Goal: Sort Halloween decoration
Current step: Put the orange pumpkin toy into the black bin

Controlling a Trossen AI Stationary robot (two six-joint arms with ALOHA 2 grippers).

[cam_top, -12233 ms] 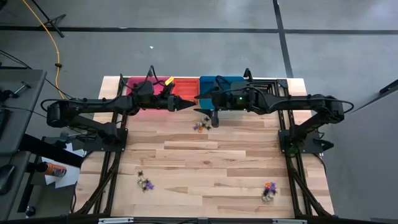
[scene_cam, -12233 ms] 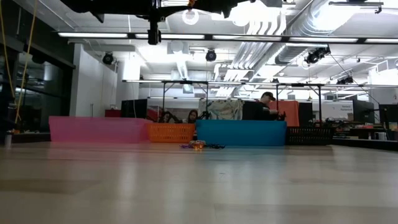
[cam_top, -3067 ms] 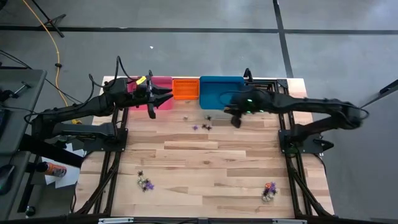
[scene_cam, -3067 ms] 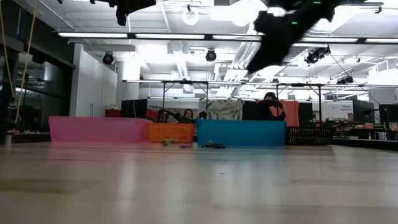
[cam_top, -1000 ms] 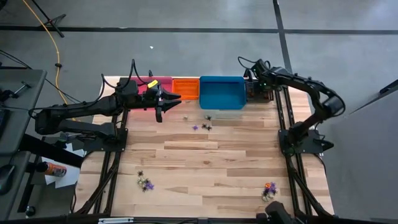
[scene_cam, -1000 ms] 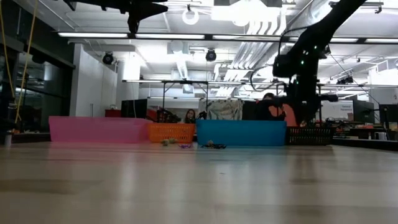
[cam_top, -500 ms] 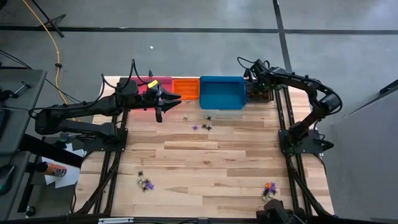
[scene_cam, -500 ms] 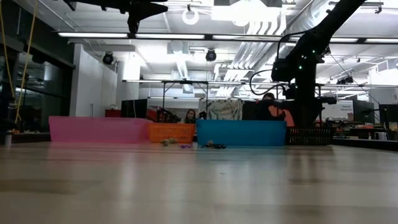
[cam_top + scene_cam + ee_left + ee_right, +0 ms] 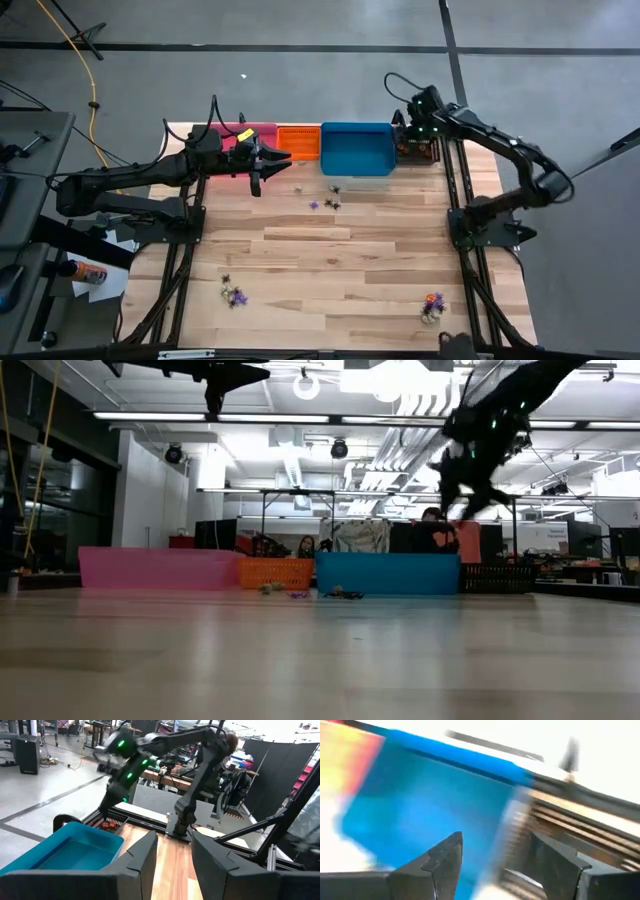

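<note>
The Halloween decoration lies on the wooden table as tiny trinkets. A few purple and black ones and a pale one lie in front of the bins, and they also show in the low view. One cluster lies near left and another near right. My left gripper is open and empty, held high by the pink bin, as its wrist view shows. My right gripper is open and empty above the black bin, as its wrist view shows.
Four bins stand in a row along the far edge: pink, orange, blue and black. The black bin holds some orange things. The arms' dark frames run along the table's left and right sides. People show in the room behind.
My right gripper has risen from low over the black bin to well above it and has tipped from pointing down to slanting. The trinkets on the table have stayed where they were.
</note>
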